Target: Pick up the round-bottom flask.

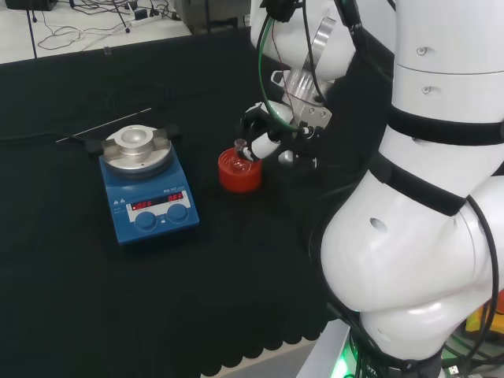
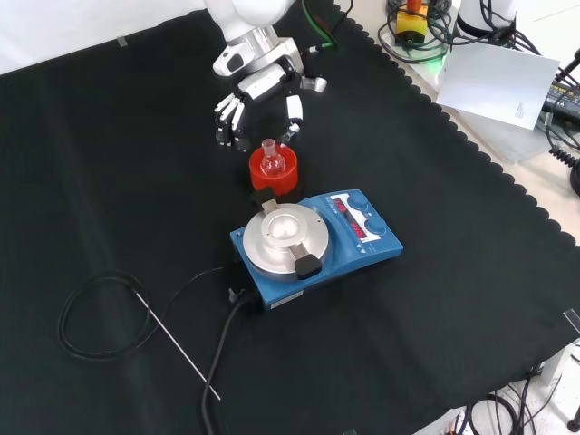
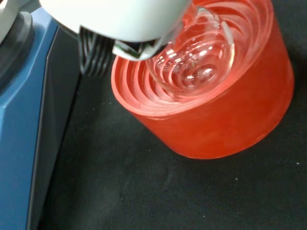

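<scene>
The clear round-bottom flask (image 2: 269, 156) stands upright in a red ribbed ring stand (image 2: 275, 177) near the middle of the cloth; its short neck (image 1: 242, 147) rises above the ring. In the wrist view its glass bulb (image 3: 196, 64) rests in the stand (image 3: 216, 124). The black and white hand (image 2: 263, 89) hovers just beyond the flask in the front view, with fingers (image 2: 230, 121) to the left and the thumb (image 2: 293, 116) to the right, spread apart and open. In the head view the hand (image 1: 272, 134) is right of the flask, one fingertip close beside the neck.
A blue hotplate stirrer (image 2: 317, 240) with a round metal top stands right next to the stand, nearer in the front view. A black cable (image 2: 95, 317) and a thin rod (image 2: 177, 349) lie on the cloth. The arm's white links (image 1: 425, 181) are at the head view's right.
</scene>
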